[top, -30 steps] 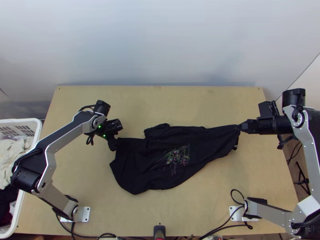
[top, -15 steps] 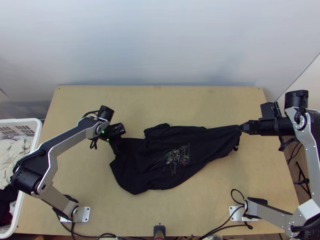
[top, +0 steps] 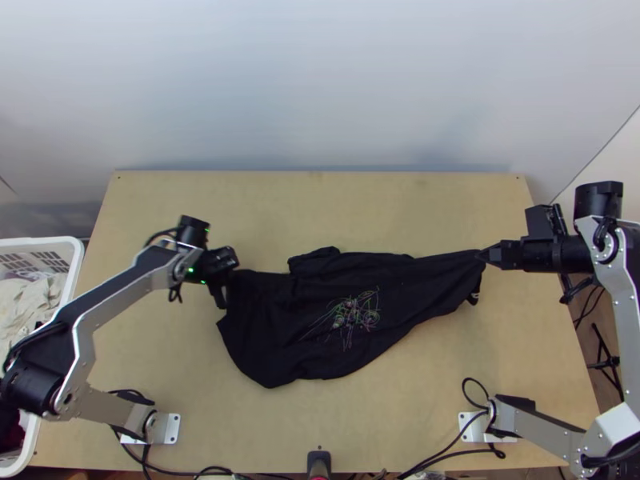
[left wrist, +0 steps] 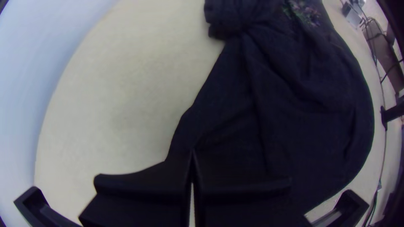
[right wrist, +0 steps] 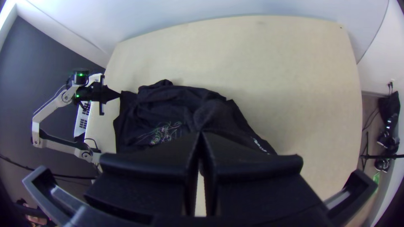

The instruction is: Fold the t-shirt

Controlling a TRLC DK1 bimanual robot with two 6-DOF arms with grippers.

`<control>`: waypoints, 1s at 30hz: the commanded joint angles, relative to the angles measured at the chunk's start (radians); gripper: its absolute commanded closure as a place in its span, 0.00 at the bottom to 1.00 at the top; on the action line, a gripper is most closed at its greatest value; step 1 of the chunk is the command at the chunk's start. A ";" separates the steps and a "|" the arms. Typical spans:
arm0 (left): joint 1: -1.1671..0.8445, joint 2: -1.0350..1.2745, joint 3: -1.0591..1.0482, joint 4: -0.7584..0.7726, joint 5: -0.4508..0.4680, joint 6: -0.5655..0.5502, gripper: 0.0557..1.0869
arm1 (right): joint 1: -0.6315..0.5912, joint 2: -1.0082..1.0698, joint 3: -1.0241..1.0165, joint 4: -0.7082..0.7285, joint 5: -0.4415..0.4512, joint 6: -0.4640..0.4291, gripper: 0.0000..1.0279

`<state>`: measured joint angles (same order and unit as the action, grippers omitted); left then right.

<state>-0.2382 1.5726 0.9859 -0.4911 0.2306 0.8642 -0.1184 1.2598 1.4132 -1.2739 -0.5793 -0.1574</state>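
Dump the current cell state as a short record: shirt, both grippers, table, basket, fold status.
garment: black t-shirt, lying across the table between the grippers
lie: loosely spread, wrinkled, small bunch at far edge
print: thin multicoloured line drawing
left_gripper: left gripper, shut on shirt's left end
right_gripper: right gripper, shut on shirt's right end
table: light wooden table
basket: white laundry basket at table's left, light and dark cloth inside
fold_status: not neatly folded

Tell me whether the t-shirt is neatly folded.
Not neatly folded: the black t-shirt lies unevenly drawn out, its colorful design showing, with the right gripper pinching one end.
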 commanded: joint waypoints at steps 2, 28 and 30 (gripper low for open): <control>0.146 -0.134 0.059 -0.142 0.065 0.006 0.96 | -0.003 -0.017 -0.013 0.001 -0.001 0.002 0.97; 0.910 -0.319 0.511 -0.707 0.342 0.062 0.96 | -0.113 -0.059 0.093 0.090 -0.137 0.085 0.97; 0.909 -0.352 0.462 -0.765 0.343 0.127 0.96 | -0.102 -0.060 0.024 0.068 -0.134 0.061 0.97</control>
<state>0.6037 1.2839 1.4693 -1.0904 0.5430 0.8768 -0.2188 1.2137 1.5539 -1.1805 -0.7086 -0.0612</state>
